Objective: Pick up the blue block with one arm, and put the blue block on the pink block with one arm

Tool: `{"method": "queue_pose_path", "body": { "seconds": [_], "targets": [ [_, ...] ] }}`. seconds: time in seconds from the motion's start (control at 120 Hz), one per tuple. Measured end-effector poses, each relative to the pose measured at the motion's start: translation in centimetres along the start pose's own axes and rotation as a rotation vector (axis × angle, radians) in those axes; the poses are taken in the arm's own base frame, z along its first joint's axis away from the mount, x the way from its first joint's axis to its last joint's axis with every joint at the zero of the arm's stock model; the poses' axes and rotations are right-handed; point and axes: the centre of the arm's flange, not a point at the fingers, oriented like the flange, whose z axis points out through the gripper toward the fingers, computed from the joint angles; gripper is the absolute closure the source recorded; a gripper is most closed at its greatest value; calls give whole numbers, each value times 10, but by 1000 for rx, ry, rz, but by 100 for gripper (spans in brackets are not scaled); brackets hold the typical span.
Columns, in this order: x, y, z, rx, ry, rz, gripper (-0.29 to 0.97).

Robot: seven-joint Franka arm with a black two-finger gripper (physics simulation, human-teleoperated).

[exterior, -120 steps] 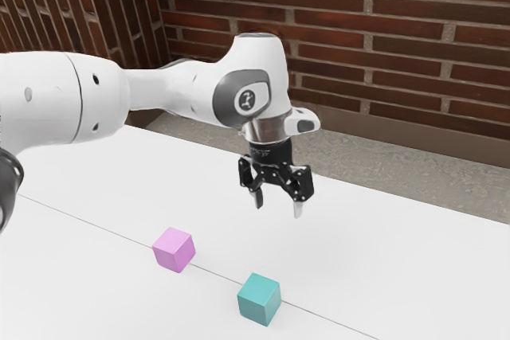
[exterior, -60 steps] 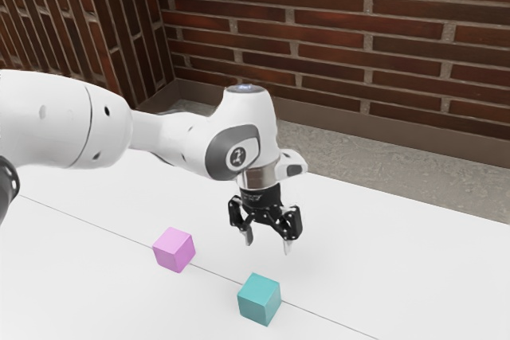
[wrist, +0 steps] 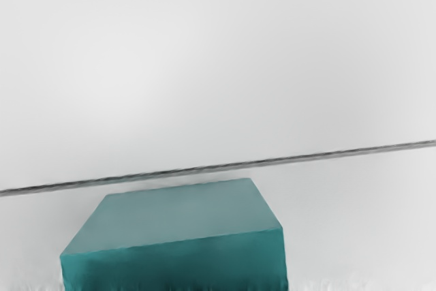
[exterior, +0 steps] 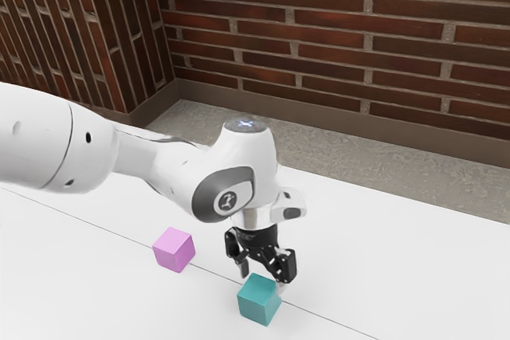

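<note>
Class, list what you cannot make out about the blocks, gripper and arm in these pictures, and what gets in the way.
- Wrist view: the lower part of the blue block is cut off by the picture's edge and blurs there.
- Exterior view: whether the open fingertips of the gripper touch the blue block; they overlap from this angle.
- Exterior view: the base of the arm is cut off at the view's left edge.
</note>
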Motion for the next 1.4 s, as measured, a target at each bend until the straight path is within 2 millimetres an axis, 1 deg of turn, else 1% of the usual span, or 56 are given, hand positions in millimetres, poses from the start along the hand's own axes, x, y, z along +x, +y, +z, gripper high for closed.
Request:
{"method": "queue_pose_path", "body": {
  "seconds": [0.25,0.367,0.5,0.617,0.708,0.85,1.175,1.308,1.4],
  "targets": [
    [-4,-4,2,-10,16,-11,8],
    [-3,-3,8,-6,15,-13,8],
    [-2,-3,21,4,0,-20,8],
    [-1,-3,26,5,-5,-25,9],
    [-1,-3,27,5,-5,-27,12],
    [-1,-3,27,4,-5,-26,21],
    [-2,-3,25,8,-8,-27,32],
    [-2,-3,26,10,-8,-29,32],
    [-1,-2,25,9,-7,-29,27]
  ]
}}
